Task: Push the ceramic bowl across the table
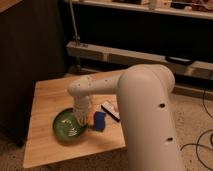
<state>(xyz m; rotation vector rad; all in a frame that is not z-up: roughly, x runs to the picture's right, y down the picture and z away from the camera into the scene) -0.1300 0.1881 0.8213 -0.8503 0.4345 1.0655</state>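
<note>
The green ceramic bowl [69, 125] sits on the light wooden table [46, 98], near its front edge and a little left of the middle. My white arm reaches down from the right. My gripper [83, 118] hangs at the bowl's right rim, at or just inside it, and hides that part of the rim. Whether it touches the bowl cannot be told.
A blue object [100, 121] and a small orange thing [91, 120] lie right beside the bowl on its right. A flat black and white object [111, 111] lies behind them. A dark cabinet [30, 50] stands to the left and metal shelving [125, 55] behind the table.
</note>
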